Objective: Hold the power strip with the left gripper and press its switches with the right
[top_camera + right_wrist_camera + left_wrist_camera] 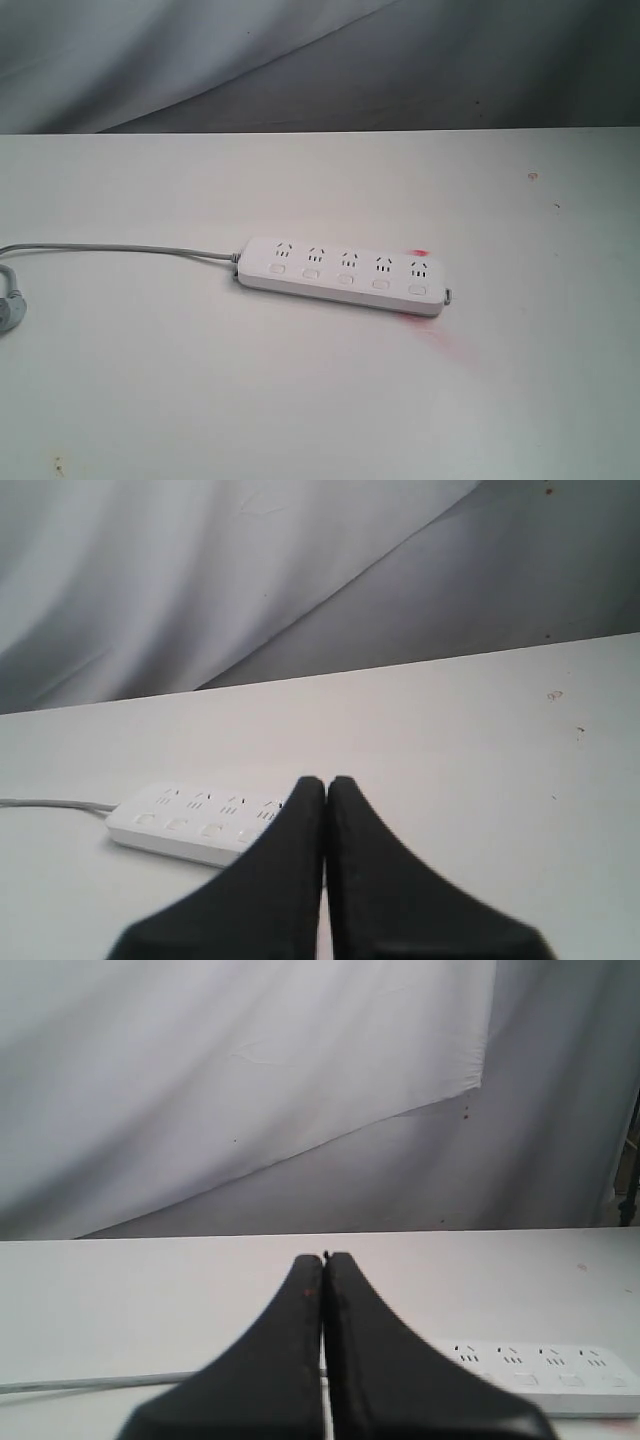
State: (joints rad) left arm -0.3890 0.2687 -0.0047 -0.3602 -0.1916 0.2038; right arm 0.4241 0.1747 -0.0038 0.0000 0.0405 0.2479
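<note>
The white power strip [345, 274] lies flat in the middle of the white table, its five sockets in a row and the switches [345, 279] below them. Its grey cord [120, 249] runs off to the left. No arm shows in the exterior view. My left gripper [325, 1258] is shut with nothing in it, well short of the power strip [560, 1375], which its fingers partly hide. My right gripper [326, 782] is also shut and empty, and the power strip [190, 825] lies ahead of it, partly behind its fingers.
A grey plug [10, 312] lies at the table's left edge. Red smudges [420, 253] mark the table at the strip's right end. A grey cloth backdrop [300, 60] hangs behind the table's far edge.
</note>
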